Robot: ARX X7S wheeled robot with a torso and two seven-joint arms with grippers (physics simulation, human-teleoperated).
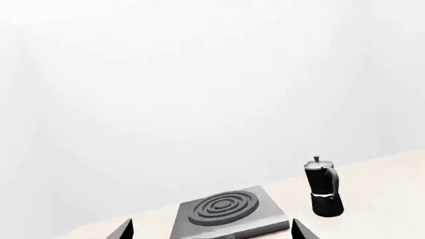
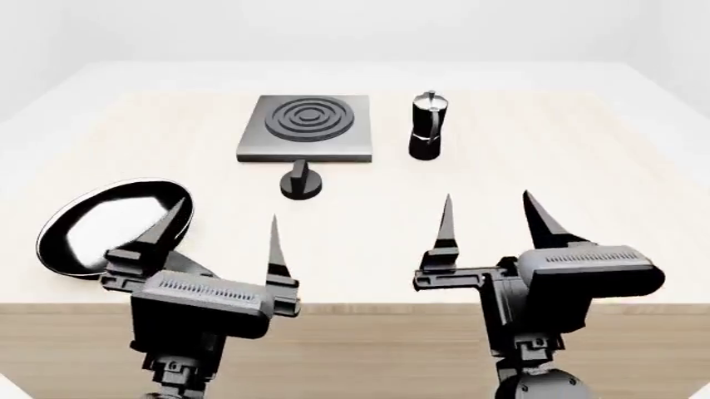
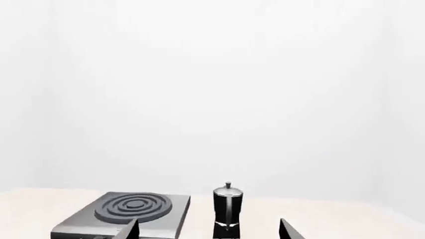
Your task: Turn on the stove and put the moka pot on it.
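The moka pot [image 2: 427,125] stands upright just beside the stove [image 2: 306,126], both pincers spread, well apart from them.

A pale wooden worktop [image 2: 533,183] carries the grey stove [image 2: 305,126], its black knob [image 2: 299,180] just in front, the moka pot [image 2: 427,125] beside it, and a black frying pan [image 2: 111,226] near the left edge.
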